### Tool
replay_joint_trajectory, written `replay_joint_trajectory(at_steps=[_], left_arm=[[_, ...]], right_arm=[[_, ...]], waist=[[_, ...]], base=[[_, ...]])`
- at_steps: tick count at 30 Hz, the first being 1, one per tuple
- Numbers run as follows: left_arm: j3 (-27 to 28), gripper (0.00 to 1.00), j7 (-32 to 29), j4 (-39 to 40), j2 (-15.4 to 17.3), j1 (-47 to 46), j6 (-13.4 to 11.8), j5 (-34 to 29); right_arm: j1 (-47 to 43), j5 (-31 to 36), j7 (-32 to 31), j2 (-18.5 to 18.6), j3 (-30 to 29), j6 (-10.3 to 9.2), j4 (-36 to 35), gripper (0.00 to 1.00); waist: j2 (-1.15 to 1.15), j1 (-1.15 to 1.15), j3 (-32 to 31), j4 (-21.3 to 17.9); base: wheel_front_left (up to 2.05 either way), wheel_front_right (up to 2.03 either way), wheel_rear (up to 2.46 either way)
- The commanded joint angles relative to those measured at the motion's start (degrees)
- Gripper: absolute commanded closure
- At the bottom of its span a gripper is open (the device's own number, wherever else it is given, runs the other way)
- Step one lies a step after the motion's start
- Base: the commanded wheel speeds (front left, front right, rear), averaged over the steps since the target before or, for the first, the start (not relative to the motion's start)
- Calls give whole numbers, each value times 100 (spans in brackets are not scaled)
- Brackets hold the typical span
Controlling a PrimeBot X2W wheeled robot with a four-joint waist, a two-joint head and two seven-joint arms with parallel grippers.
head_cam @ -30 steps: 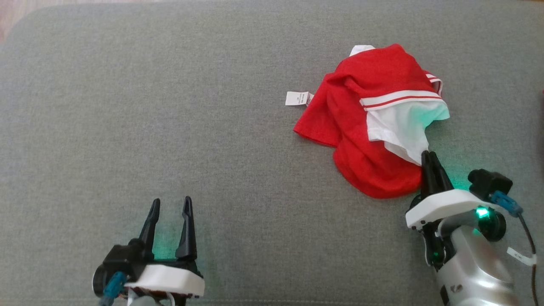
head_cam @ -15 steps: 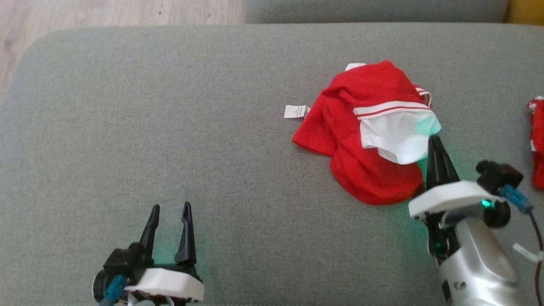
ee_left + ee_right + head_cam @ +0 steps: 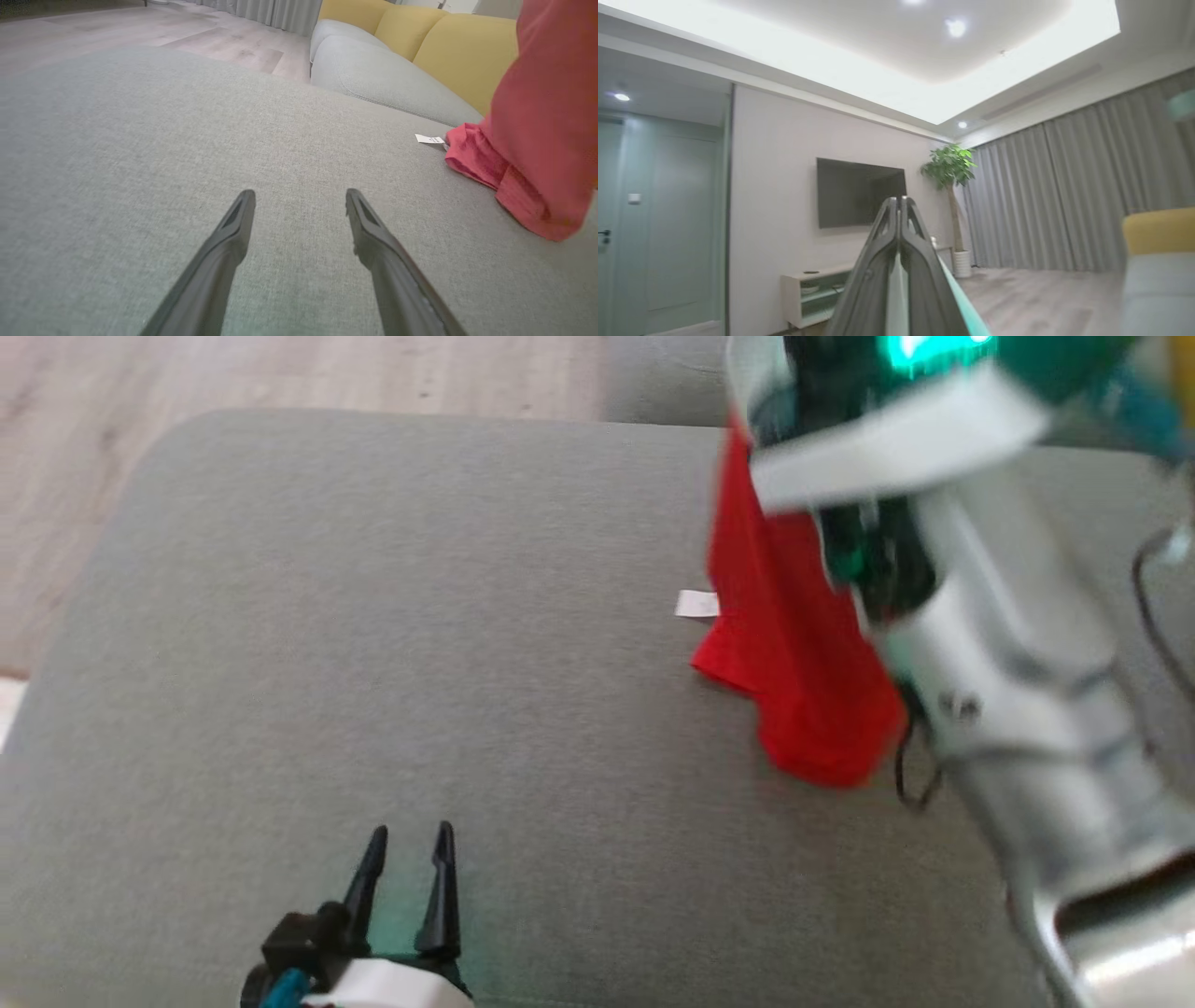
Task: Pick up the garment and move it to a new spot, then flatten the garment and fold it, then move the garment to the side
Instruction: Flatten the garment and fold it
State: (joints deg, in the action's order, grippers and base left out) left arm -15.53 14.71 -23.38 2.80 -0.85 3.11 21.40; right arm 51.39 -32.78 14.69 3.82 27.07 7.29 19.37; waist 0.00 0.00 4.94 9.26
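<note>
R pincer (image 3: 900, 201) pinches limp red garment (image 3: 794, 653) over grey cushion (image 3: 373, 616); L pincer (image 3: 411, 829) wide.

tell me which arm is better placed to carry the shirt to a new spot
Right: the right claw is shut on the shirt, which hangs from it. The left claw sits open, apart from the shirt.
</note>
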Motion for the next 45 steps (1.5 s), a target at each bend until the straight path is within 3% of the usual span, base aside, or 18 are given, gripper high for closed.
replay_joint_trajectory(at_steps=[1, 6, 10, 14, 20, 21, 22, 23, 28, 33, 39, 45], left_arm=[[102, 0, 29, 127, 8, -82, 14, 44], [-79, 0, 29, 44, 8, -37, -34, 177], [-53, 0, 29, 87, 8, -22, -94, 243], [56, 0, 29, 160, 8, 10, -153, 269], [165, 0, 29, 176, 8, -134, -104, 179], [165, 0, 29, 176, 8, -175, -90, 165], [168, 0, 29, 184, 8, -212, -79, 155], [151, 0, 29, 188, 8, -249, -61, 137], [5, 0, 29, 215, 8, -394, 6, 45], [-292, 0, 29, 147, 8, -463, 105, -47], [-557, 0, 29, -70, 8, -516, 99, -119], [-652, 0, 29, -426, 8, -612, -110, -147]], right_arm=[[271, -82, 30, -94, 60, 20, -175, 100], [1326, 167, 30, -94, -287, 20, 347, 100], [1421, 659, 30, -94, -754, 20, 840, 100], [815, 1219, 30, 13, -1222, 20, 1196, 100], [-695, 1700, 30, 780, -1526, 20, 1859, 100], [-955, 1750, 30, 883, -1591, 20, 1969, 76], [-1210, 1790, 30, 948, -1645, 20, 2080, 42], [-1449, 1796, 30, 991, -1733, 20, 2153, 0], [-2464, 1874, 30, 947, -2133, 20, 1936, 0], [-3153, 1963, 30, 508, -2378, 20, 1512, 0], [-3396, 2018, 30, 185, -2353, 20, 1290, 0], [-3422, 2020, 31, 46, -2336, 20, 1222, 0]], waist=[[0, 0, -17, 197], [0, 0, -36, 499], [0, 0, 25, 503], [0, 0, 123, 302], [0, 0, 270, -90], [0, 0, 288, -138], [0, 0, 302, -195], [0, 0, 316, -235], [0, 0, 392, -443], [0, 0, 390, -629], [0, 0, 411, -783], [0, 0, 463, -828]], base=[[0, 0, 0], [0, 0, 0], [0, 0, 0], [0, 0, 0], [0, 0, 0], [0, 0, 0], [0, 0, 0], [0, 0, 0], [0, 0, 0], [0, 0, 0], [0, 0, 0], [0, 0, 0]])
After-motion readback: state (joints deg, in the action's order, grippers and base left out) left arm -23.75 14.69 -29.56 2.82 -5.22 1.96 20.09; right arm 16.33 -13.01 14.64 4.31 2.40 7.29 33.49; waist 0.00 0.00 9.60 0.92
